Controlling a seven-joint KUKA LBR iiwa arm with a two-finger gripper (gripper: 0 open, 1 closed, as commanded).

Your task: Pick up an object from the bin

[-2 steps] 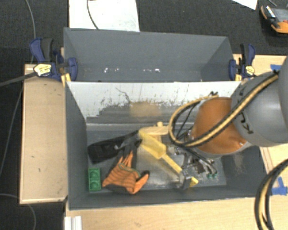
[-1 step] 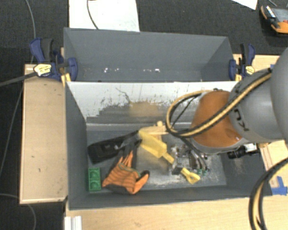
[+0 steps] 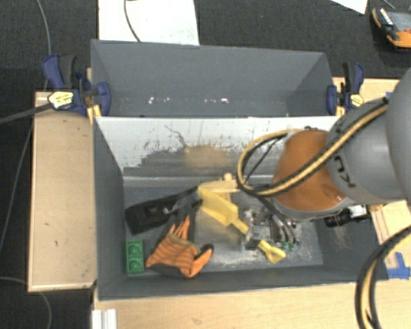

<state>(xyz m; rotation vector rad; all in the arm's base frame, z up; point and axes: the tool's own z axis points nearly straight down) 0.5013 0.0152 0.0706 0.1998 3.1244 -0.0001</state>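
Observation:
My gripper [image 3: 269, 233] is low in the bin's right half, just under the orange wrist cover. A small yellow piece [image 3: 273, 253] lies right at its lower end, touching or nearly touching it. A larger pale yellow plastic part [image 3: 219, 206] lies just to the gripper's left in the middle of the floor. Further left sits an orange striped work glove [image 3: 176, 253].
A black tool [image 3: 155, 211] lies at the left, its tip reaching toward the yellow part. A green brick [image 3: 134, 257] stands in the front left corner. The arm and its cables cover the bin's right side.

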